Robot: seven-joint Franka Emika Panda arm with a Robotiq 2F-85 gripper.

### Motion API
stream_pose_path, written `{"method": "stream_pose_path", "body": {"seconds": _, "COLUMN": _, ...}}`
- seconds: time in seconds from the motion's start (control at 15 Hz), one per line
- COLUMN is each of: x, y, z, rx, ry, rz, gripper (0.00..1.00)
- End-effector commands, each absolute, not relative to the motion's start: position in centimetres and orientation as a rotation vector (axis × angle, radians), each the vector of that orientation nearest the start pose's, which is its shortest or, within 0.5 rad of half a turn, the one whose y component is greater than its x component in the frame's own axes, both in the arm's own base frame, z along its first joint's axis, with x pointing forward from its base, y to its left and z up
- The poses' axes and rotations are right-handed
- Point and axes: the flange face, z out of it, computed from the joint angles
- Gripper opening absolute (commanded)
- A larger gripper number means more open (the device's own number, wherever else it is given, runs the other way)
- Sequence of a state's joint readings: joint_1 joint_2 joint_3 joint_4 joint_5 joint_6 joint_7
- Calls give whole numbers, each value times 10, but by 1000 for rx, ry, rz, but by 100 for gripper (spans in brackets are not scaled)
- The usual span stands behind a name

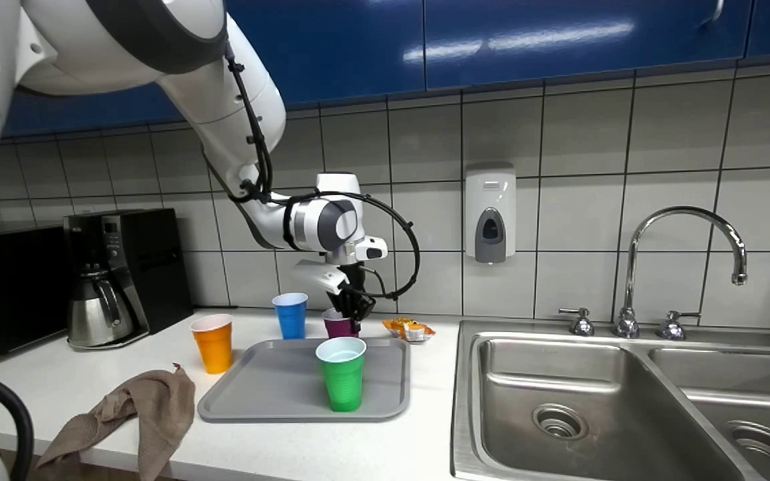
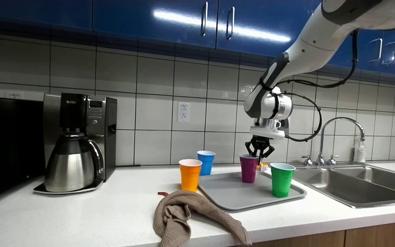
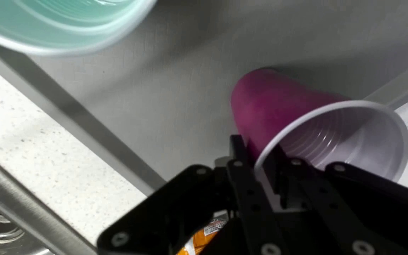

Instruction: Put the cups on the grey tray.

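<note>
Black two-fingered pincer [image 3: 256, 151]: is hanging fingers-down over a smooth grey rectangular tray [image 1: 261, 391], straddling the rim of a purple tapered plastic cup [image 2: 248, 171], one finger inside, one outside; whether they are squeezing it, I cannot tell.
Purple cup: is standing nearly upright just below the pincer, its base seemingly resting on the tray.
Green tapered plastic cup [image 1: 343, 384]: is standing upright on the tray, in front of the pincer.
Orange tapered plastic cup [image 2: 190, 176]: is waiting on the white countertop [image 2: 98, 216], left of the pincer in both exterior views, just beside the tray.
Blue tapered plastic cup [image 1: 290, 318]: is waiting on the countertop, left of the pincer but nearer it, just past the tray's back edge.
Tray tally: green is counting as done; purple is looking nearly finished, probably lacking only release; orange and blue are remaining.
</note>
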State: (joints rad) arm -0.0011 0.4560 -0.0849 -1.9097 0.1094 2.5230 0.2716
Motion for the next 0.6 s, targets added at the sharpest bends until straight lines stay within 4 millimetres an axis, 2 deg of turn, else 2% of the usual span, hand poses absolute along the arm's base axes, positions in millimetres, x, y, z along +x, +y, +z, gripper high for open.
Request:
{"method": "stream_pose_path", "body": {"seconds": 0.0, "x": 632, "y": -57, "z": 287, "rx": -3034, "ry": 639, "rz": -233, "gripper": 51}}
{"method": "stream_pose_path", "body": {"seconds": 0.4, "x": 622, "y": -59, "z": 321, "rx": -3023, "ry": 621, "rz": -296, "gripper": 96}}
{"method": "stream_pose_path", "body": {"seconds": 0.53, "x": 618, "y": -59, "z": 332, "rx": -3025, "ry": 603, "rz": -315, "gripper": 100}}
